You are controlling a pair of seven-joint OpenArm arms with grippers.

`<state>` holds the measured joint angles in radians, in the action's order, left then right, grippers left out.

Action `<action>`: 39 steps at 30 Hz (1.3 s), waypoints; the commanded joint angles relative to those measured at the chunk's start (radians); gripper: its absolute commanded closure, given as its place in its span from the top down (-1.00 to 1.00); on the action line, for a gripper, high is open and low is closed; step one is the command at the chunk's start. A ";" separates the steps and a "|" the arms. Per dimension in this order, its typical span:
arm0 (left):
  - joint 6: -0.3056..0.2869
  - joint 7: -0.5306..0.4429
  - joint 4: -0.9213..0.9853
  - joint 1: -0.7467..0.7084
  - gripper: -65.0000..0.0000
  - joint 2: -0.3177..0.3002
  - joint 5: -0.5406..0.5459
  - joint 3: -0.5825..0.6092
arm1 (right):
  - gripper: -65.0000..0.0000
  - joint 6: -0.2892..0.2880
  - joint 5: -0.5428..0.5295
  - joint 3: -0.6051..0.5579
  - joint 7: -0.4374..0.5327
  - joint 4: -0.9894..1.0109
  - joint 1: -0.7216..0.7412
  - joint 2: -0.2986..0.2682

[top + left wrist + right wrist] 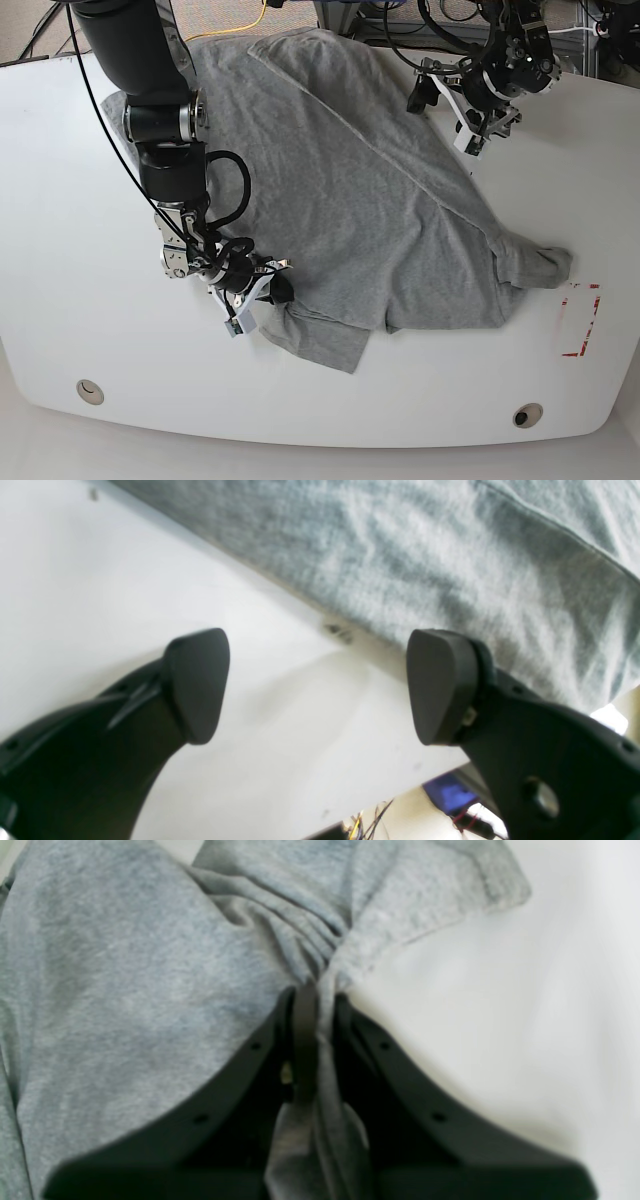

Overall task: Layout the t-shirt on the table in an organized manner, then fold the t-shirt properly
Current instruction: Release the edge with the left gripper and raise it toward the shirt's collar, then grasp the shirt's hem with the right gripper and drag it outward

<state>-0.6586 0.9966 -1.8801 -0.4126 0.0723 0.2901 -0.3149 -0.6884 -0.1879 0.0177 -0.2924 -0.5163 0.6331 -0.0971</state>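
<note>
Right fingers [315,1005] clamp the t-shirt [340,190] fold; left fingers [317,685] stand apart, the shirt's edge just beyond them over bare table [100,580].

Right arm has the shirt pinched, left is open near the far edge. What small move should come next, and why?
Probably bring the open left gripper onto the t-shirt edge just ahead of its fingers and close. The right gripper is already shut on bunched cloth, and the shirt lies rumpled on the table; two holds could spread it.

white table [60,200], grey t-shirt [340,190] spread rumpled across it, red dashed marking [580,320]
</note>
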 commanded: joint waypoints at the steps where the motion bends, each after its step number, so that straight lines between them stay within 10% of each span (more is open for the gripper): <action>1: 0.000 -0.003 0.030 0.007 0.59 0.002 0.016 0.015 | -0.88 -0.010 -0.015 0.000 0.019 -0.020 0.034 -0.005; 9: 0.000 -0.003 0.179 0.067 0.54 0.014 0.016 0.090 | -0.88 -0.010 -0.015 0.000 0.019 -0.020 0.034 -0.005; 23: -0.002 -0.003 0.204 0.091 -0.88 0.030 0.013 0.145 | -0.91 -0.010 -0.018 0.000 0.019 -0.020 0.034 -0.019; 39: -0.007 0.060 0.235 0.341 -0.88 -0.274 0.011 0.147 | -1.00 -0.010 -0.028 0.123 -0.012 -0.037 -0.006 -0.122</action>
<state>-0.6640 1.0607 -1.6550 -0.1158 -0.1650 0.2985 -0.1642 -0.7025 -0.1974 0.1055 -0.3084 -0.5190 0.6151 -0.1905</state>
